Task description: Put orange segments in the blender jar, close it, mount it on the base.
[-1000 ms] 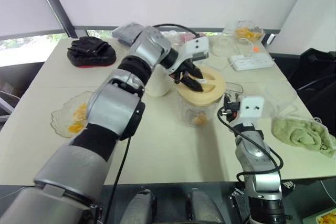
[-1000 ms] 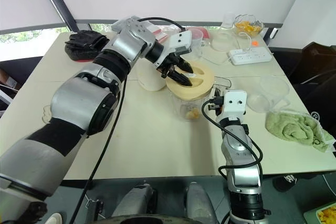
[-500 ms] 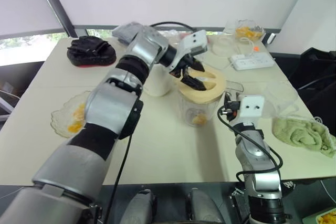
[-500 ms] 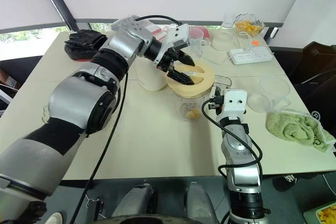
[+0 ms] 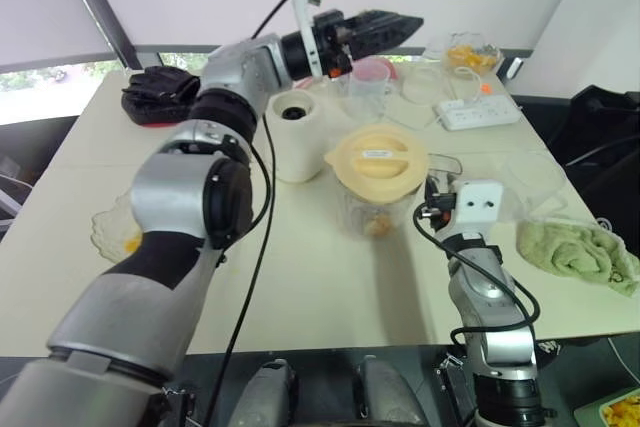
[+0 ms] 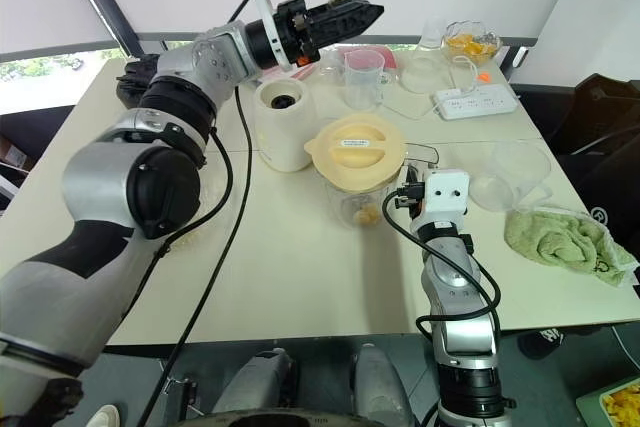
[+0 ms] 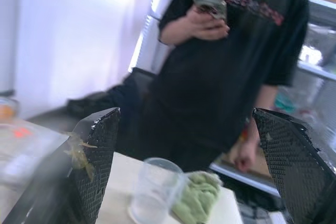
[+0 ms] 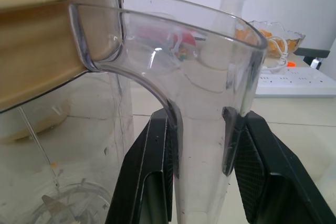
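Observation:
The clear blender jar [image 5: 372, 209] stands mid-table with its cream lid [image 5: 378, 159] seated on top and orange segments [image 5: 376, 228] at its bottom. My right gripper [image 8: 202, 182] is shut on the jar's handle [image 8: 210, 145], one finger on each side. The white blender base [image 5: 295, 137] stands just left of the jar. My left gripper [image 5: 385, 25] is raised high over the back of the table, open and empty, its fingers [image 7: 97, 161] wide apart.
A glass dish with orange pieces [image 5: 118, 232] lies at the left edge. A measuring cup [image 5: 368, 87], power strip [image 5: 480, 115] and bowl of oranges [image 5: 470, 57] sit at the back. A green towel [image 5: 580, 252] and clear cup [image 5: 525, 182] lie right. A person [image 7: 231, 61] stands beyond the table.
My left gripper has let go of the lid and swung up and back, away from the jar. The lid now sits flat on the jar. The right arm has not moved.

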Motion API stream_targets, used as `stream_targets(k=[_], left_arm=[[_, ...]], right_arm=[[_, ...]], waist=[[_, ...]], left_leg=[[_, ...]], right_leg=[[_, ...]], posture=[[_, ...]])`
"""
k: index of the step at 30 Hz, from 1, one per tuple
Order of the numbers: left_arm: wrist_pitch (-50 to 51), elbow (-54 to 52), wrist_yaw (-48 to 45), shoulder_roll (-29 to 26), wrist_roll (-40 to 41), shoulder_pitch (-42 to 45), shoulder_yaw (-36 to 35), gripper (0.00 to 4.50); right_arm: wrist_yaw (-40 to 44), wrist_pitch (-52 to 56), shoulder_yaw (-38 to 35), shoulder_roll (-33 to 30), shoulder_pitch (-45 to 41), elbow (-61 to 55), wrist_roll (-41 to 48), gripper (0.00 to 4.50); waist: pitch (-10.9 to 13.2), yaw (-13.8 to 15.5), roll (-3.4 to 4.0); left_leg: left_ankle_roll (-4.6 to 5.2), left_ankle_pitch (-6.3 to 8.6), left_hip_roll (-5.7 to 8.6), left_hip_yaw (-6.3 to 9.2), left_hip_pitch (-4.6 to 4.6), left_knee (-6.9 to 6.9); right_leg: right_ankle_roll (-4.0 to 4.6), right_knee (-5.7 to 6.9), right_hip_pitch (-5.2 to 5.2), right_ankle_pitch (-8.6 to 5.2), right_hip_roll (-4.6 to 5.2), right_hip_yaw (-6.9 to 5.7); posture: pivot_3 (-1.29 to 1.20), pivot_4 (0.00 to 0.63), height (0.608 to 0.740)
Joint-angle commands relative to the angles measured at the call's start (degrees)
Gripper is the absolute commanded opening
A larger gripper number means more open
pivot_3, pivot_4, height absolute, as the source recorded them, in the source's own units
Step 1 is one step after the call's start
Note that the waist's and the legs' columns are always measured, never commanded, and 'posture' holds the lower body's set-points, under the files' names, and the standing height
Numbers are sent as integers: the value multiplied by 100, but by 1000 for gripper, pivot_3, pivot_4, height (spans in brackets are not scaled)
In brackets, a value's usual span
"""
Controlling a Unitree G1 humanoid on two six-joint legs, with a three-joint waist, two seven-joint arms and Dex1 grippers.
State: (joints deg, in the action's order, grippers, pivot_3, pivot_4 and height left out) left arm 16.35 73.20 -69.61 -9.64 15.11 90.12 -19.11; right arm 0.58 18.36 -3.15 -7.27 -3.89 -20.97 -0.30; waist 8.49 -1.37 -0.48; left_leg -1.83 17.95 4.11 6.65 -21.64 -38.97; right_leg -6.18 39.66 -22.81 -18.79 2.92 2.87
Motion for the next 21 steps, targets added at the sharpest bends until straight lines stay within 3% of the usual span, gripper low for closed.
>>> stream_targets(k=[1, 4, 11, 21], left_arm=[[-623, -330, 240, -360, -248, -503, 241, 4233], [-980, -489, 365, -712, -538, -1014, 550, 4233], [-1329, -1527, 235, -1164, -741, -2190, 1083, 4233], [104, -5080, 558, -1160, -149, -4462, 1382, 4233]], right_arm=[[18, -73, -92, -33, -209, -178, 27, 987], [61, -18, -210, -38, -402, -230, 162, 987], [193, 422, -734, -99, -1108, -257, 725, 987], [385, 1375, -1519, -990, -2913, 156, 1434, 987]], waist=[[0, -36, 2], [1, -100, 1], [2, -122, 0], [2, -130, 2]], left_leg=[[-3, -2, 0, -3, 4, 3], [-11, -6, 1, -4, -1, 8], [-26, -15, 6, -8, -123, -13], [-26, -15, 12, -8, -138, -17]], right_leg=[[0, 3, -1, 0, 1, 4], [1, 23, -24, 1, 1, 14], [6, 54, -155, 3, 22, 14], [6, 53, -166, 4, 34, 12]], posture=[[0, 150, 740], [0, 150, 740], [0, 150, 740], [0, 150, 740]])
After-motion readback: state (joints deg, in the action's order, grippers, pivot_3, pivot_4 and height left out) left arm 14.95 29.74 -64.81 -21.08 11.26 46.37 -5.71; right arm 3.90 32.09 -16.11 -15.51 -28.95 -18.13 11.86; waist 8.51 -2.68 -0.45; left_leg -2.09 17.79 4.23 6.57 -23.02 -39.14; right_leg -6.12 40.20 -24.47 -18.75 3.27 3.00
